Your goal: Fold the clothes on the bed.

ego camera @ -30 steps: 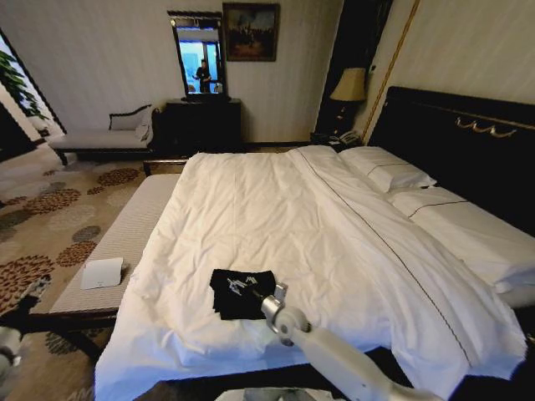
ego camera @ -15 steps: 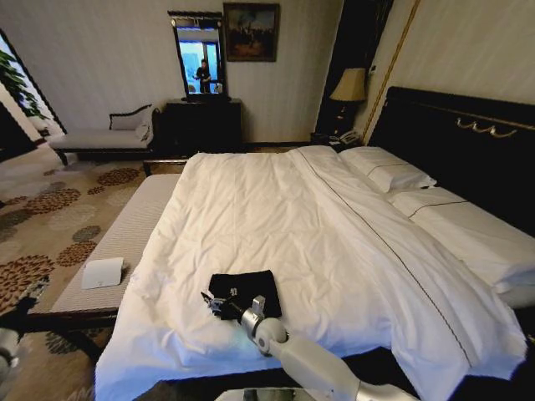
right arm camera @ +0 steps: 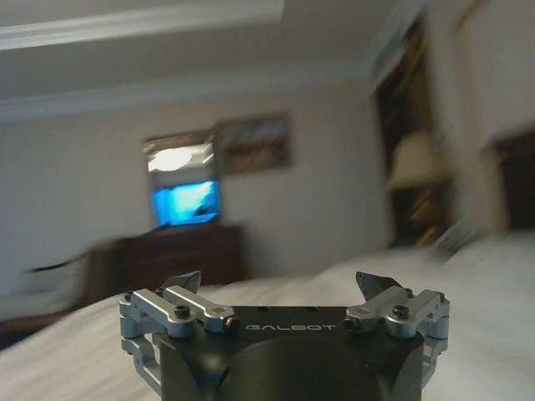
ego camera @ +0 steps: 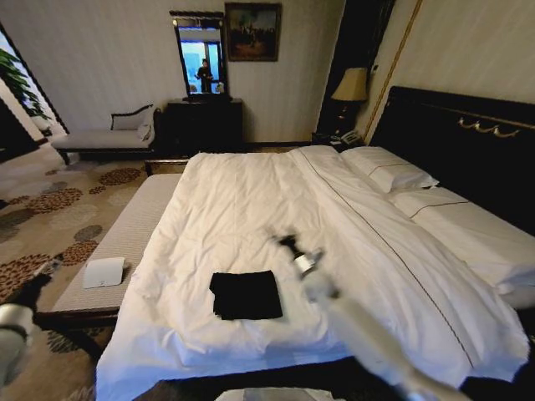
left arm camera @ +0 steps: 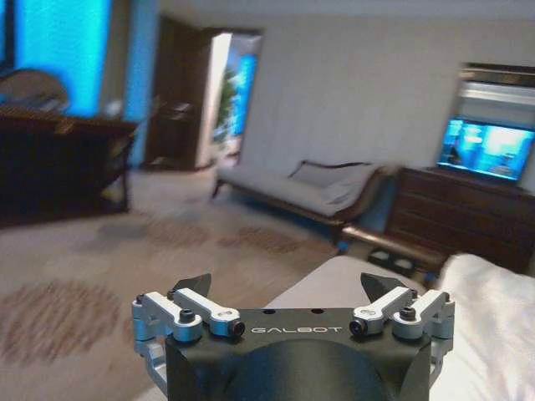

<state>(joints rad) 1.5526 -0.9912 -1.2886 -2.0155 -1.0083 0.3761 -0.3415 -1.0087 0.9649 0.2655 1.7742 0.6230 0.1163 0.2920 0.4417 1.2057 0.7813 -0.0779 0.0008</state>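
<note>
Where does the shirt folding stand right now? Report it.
Done, by the look of it: the black T-shirt lies as a compact dark rectangle on the bed, near its foot, no sleeves sticking out and no lettering showing. In hand: nothing. The right hand is open and raised above the duvet, apart from the shirt. The left hand is open, low beside the bench. Left: little that shows, perhaps tidying.
</note>
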